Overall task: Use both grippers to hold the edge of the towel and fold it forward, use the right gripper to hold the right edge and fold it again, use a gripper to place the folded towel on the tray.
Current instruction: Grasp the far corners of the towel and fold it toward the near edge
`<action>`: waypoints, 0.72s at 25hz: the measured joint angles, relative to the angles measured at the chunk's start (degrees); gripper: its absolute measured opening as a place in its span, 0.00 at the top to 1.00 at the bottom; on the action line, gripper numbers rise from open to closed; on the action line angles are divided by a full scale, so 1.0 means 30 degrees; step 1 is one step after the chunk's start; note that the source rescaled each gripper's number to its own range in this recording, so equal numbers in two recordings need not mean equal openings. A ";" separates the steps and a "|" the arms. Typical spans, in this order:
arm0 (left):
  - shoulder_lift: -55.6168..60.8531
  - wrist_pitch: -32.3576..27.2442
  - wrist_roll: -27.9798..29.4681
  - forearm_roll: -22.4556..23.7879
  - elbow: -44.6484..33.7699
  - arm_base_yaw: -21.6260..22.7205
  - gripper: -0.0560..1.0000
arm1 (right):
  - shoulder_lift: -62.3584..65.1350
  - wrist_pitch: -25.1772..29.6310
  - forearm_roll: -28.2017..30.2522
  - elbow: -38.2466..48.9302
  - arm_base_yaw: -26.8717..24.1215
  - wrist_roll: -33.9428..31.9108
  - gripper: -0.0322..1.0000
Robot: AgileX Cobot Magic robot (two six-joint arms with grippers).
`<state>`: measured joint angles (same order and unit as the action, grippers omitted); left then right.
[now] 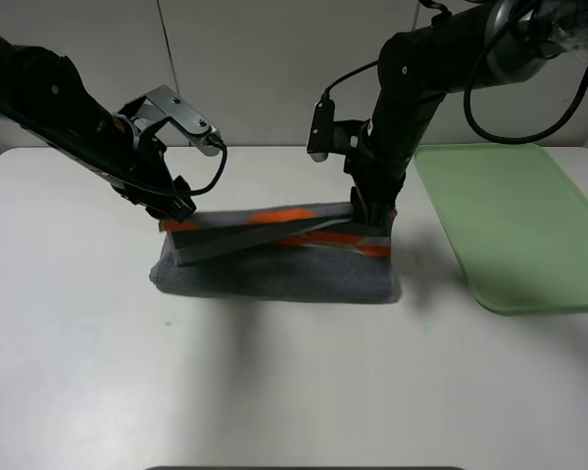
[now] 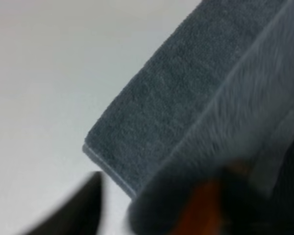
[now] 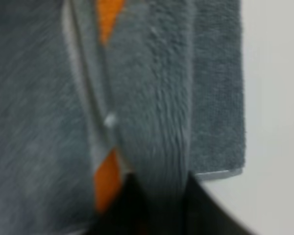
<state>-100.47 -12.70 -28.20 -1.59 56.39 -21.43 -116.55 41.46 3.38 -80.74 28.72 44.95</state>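
Right now the dark grey towel (image 1: 274,276) lies on the white worktop (image 1: 274,392), near the green tray (image 1: 519,225) but not touching it. The edge of the towel (image 1: 274,217), the one with orange patches (image 1: 282,213), is up in the air above the rest of the cloth, a bit higher at its left end. The left gripper (image 1: 179,213) is at that left end, and its fingers (image 2: 83,210) look apart, with one clear of the cloth. The right gripper (image 1: 370,217) is at the right end. Its fingers (image 3: 137,210) stand on both sides of a thick fold, but the blur hides whether they squeeze it.
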 joint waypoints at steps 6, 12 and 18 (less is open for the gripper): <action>0.0000 0.0110 0.0059 0.0000 0.0000 0.0000 0.01 | 0.0000 -0.0758 0.2397 0.0000 0.0000 -0.3670 0.03; 0.0000 0.0068 0.0079 0.0003 -0.0021 0.0000 0.00 | 0.0000 -0.0720 0.2726 0.0000 0.0000 -0.4742 0.00; 0.0000 -0.0743 0.0079 0.0003 -0.0021 0.0000 0.00 | 0.0000 -0.0175 0.2357 0.0000 0.0000 -0.5894 0.00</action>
<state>-100.47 -14.93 -27.96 -1.59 56.33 -21.43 -116.55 40.94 10.45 -80.74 28.72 27.27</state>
